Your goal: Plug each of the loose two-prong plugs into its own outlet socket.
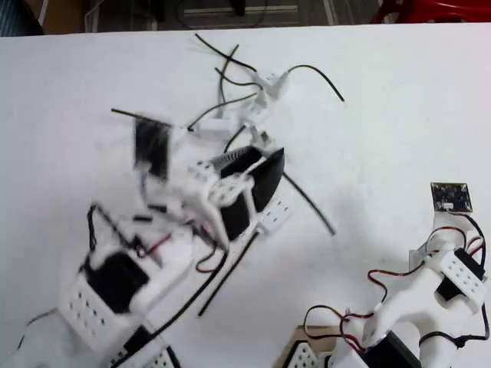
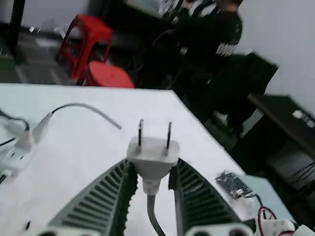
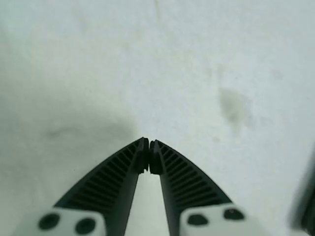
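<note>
My left gripper [image 2: 151, 172] is shut on a white two-prong plug [image 2: 152, 157], held off the table with its two metal prongs pointing away from the wrist and its pale cable running back between the fingers. In the high view that gripper [image 1: 265, 184] sits at the table's middle, its black fingers tilted. Beyond it lie white plug and socket pieces [image 1: 265, 88] on thin black cables; one such piece [image 2: 19, 142] lies on the table off to the side of the held plug. My right gripper [image 3: 148, 156] is shut on nothing, just above bare white table.
The right arm [image 1: 430, 295] is folded at the near right corner, with a small circuit board [image 1: 450, 195] beside it. Loose black cables [image 1: 311, 203] cross the table's middle. A white block [image 1: 275, 216] lies by the left gripper. Red stools [image 2: 93, 54] stand beyond the table.
</note>
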You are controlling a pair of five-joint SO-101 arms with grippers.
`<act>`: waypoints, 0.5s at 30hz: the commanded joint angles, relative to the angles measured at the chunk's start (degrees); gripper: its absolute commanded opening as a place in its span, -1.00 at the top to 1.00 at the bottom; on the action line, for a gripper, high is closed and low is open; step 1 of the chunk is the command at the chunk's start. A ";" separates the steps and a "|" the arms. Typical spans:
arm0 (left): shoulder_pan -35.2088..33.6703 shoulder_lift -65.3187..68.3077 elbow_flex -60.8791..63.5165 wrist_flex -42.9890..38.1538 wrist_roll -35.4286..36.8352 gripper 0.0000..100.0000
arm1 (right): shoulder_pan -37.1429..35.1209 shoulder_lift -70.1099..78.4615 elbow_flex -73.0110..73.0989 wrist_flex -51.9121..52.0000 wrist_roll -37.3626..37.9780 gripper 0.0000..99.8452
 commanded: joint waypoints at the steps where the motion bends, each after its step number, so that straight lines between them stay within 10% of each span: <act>1: 4.44 -11.56 15.38 -16.79 -7.30 0.96 | -0.13 -1.71 -9.14 5.05 -0.26 0.96; 15: 14.46 -21.14 27.87 -22.95 -14.24 0.96 | -20.18 -30.11 -34.99 20.97 -16.79 0.96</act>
